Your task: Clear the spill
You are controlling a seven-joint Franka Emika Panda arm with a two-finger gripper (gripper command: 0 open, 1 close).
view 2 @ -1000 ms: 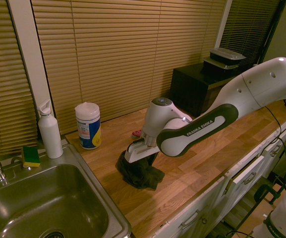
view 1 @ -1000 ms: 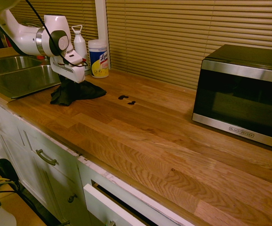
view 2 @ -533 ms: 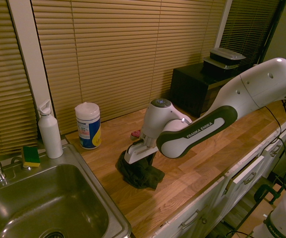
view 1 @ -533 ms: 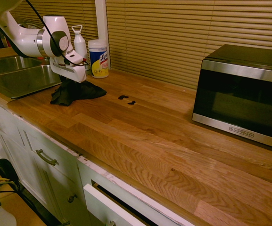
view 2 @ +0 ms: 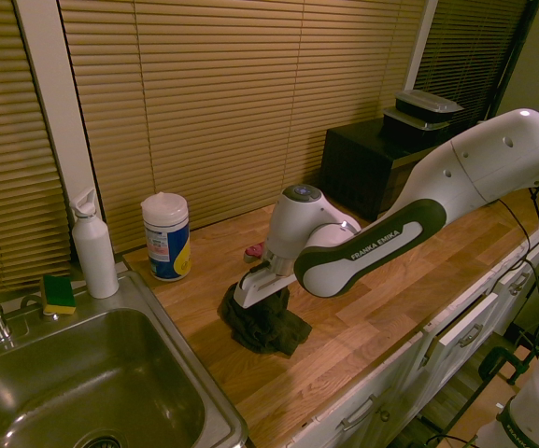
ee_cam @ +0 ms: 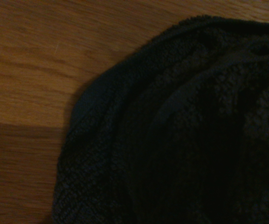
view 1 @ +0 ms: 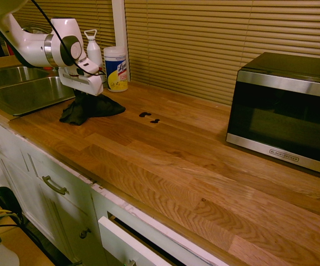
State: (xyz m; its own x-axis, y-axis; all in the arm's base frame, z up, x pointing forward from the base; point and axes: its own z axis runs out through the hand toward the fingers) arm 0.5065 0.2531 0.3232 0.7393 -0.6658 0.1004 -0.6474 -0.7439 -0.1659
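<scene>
The spill point(view 1: 149, 117) is two small black glossy blotches on the light wooden counter point(view 1: 204, 166), a short way to the right of a dark rumpled cloth point(view 1: 90, 108). My gripper point(view 1: 84, 96) points down into the top of that cloth point(view 2: 264, 322), which rises in a peak under the hand point(view 2: 262, 297). The cloth hides the tips. Dark terry cloth point(ee_cam: 195, 130) fills most of the wrist view, with bare wood beside it. In the second exterior view the arm covers the spill.
A steel sink point(view 1: 26, 91) lies left of the cloth. A wipes canister point(view 1: 116, 68) and a white bottle point(view 1: 94, 51) stand at the back by the blinds. A sponge point(view 2: 59, 293) sits on the sink rim. A black microwave point(view 1: 284, 111) stands at the right.
The hand has shifted only slightly on the cloth. The cloth and the spill lie where they were.
</scene>
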